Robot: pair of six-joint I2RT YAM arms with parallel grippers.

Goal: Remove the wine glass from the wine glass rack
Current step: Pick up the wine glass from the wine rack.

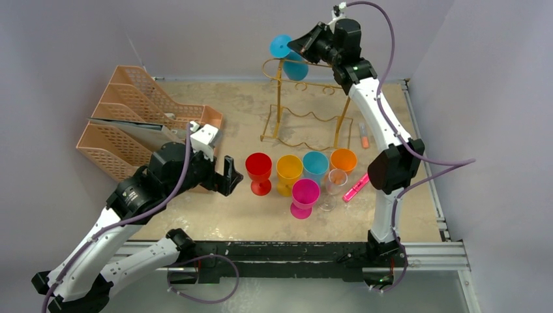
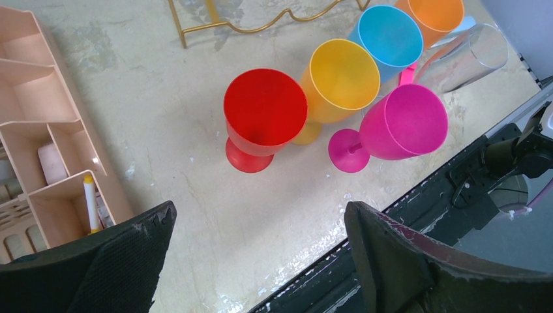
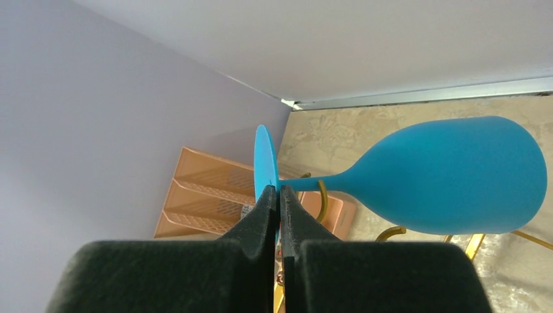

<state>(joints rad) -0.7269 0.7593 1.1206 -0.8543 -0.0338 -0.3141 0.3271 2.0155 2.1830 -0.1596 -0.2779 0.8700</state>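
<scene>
A blue wine glass (image 1: 287, 55) hangs tilted at the top left of the gold wire wine glass rack (image 1: 306, 104), its stem in a gold hook. In the right wrist view its bowl (image 3: 456, 176) is at the right and its flat foot (image 3: 265, 163) stands edge-on. My right gripper (image 1: 297, 45) is shut on the rim of that foot (image 3: 276, 192). My left gripper (image 1: 229, 176) is open and empty, high over the table left of the red glass (image 1: 259, 171); its fingers (image 2: 124, 254) frame bare table.
Several glasses stand in front of the rack: yellow (image 1: 289, 173), blue (image 1: 315, 166), orange (image 1: 343, 160), magenta (image 1: 304, 197) and a clear one (image 1: 335, 186). Peach mesh file trays (image 1: 140, 117) stand at the left. A pink marker (image 1: 355, 188) and an orange one (image 1: 364, 137) lie at the right.
</scene>
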